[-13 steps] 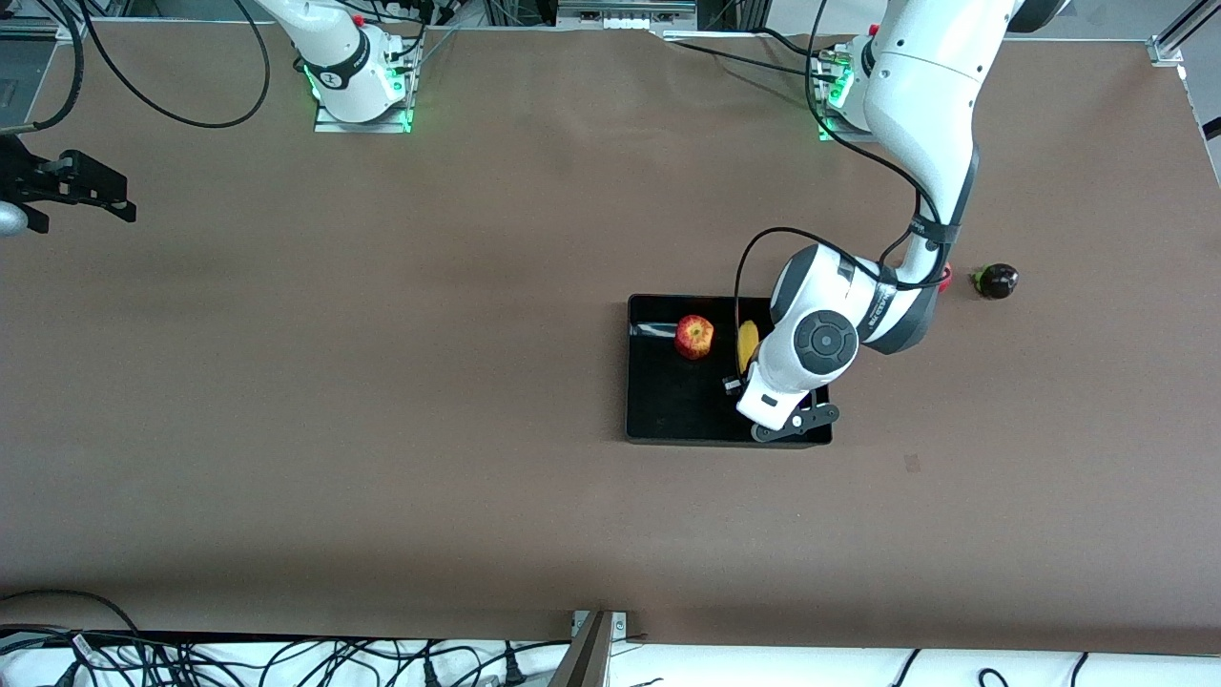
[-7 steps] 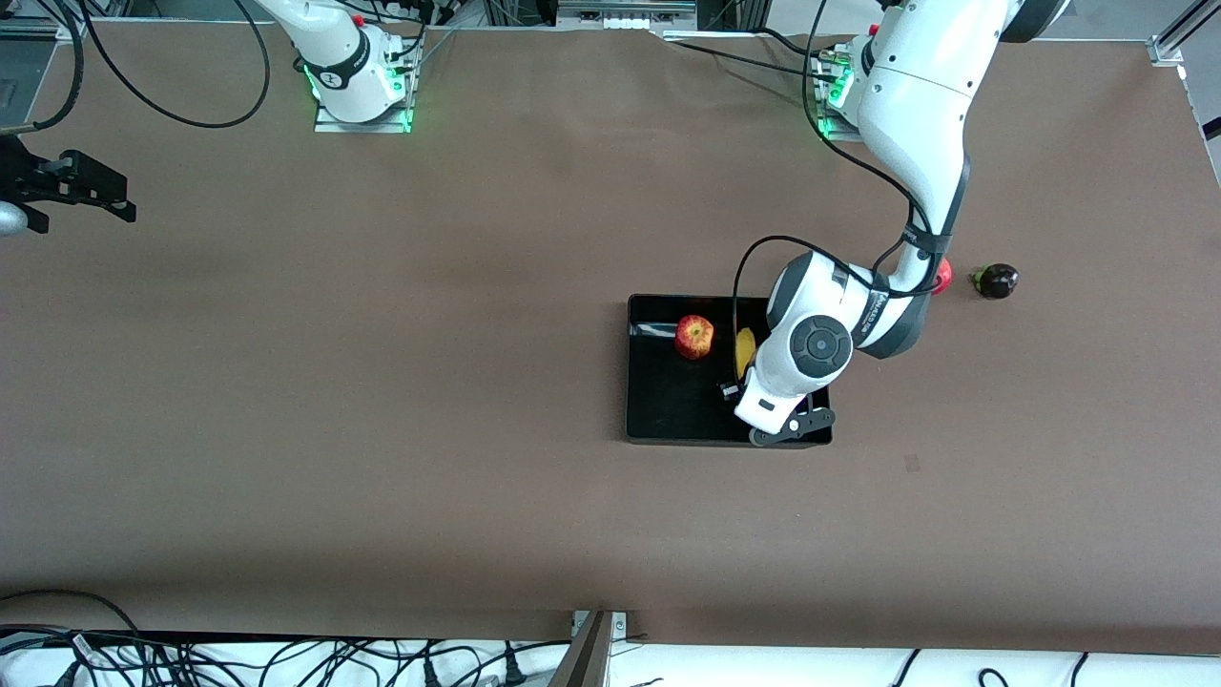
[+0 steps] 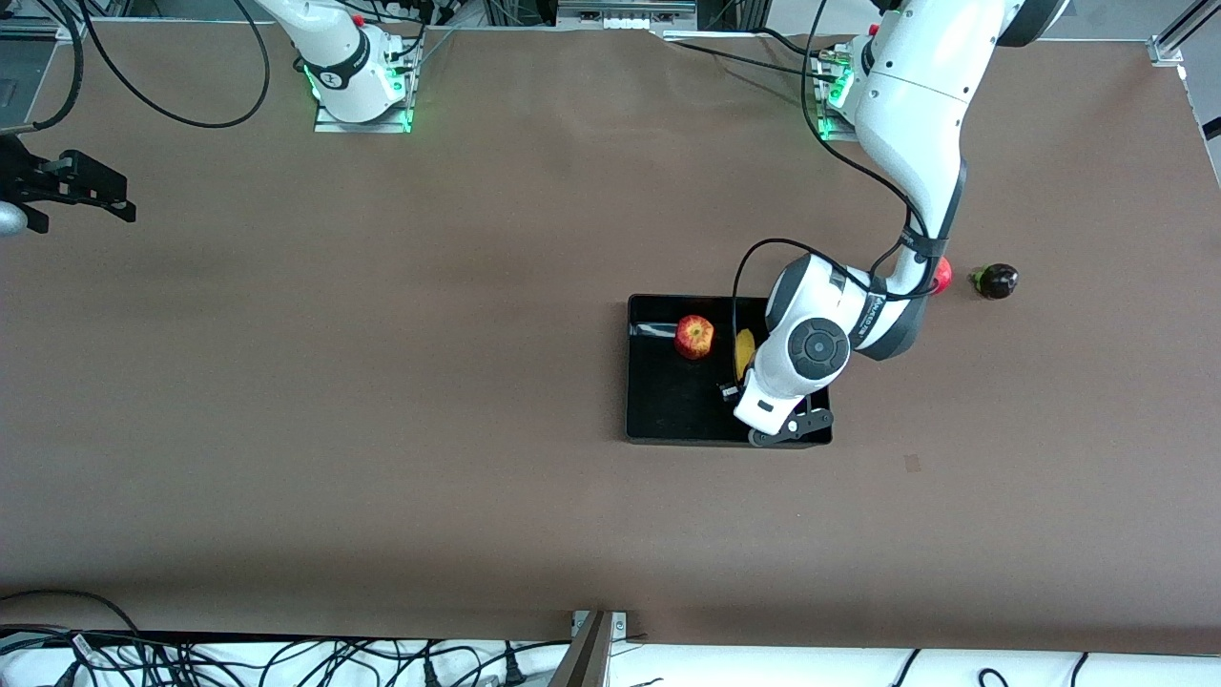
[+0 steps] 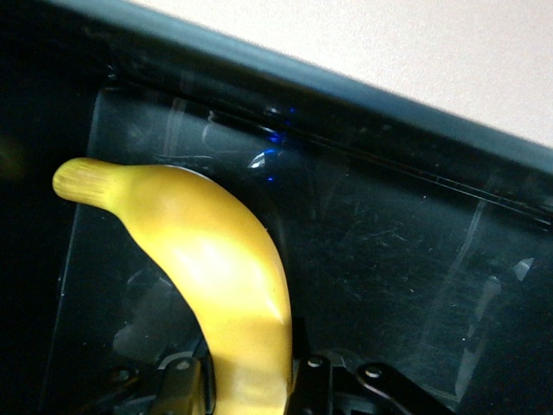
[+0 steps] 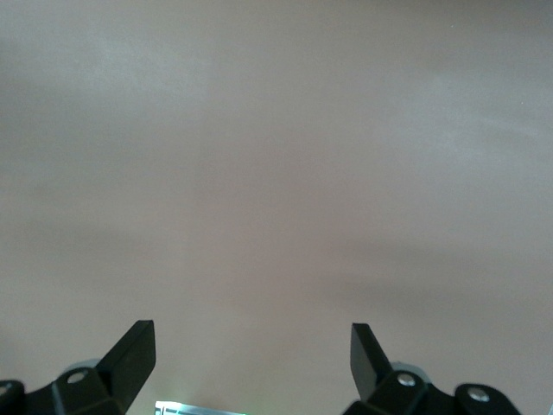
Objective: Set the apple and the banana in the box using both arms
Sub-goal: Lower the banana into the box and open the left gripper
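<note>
While the apple (image 3: 694, 336) stays put in the box (image 3: 668, 420), the left gripper (image 4: 251, 393), jaws clamped on the banana (image 4: 225, 294), has sunk slightly; the right gripper (image 5: 251, 350) waits, jaws wide.

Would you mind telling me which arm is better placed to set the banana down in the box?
Left. The left gripper is shut on the banana inside the box, beside the apple. The right gripper waits open over bare table.
</note>
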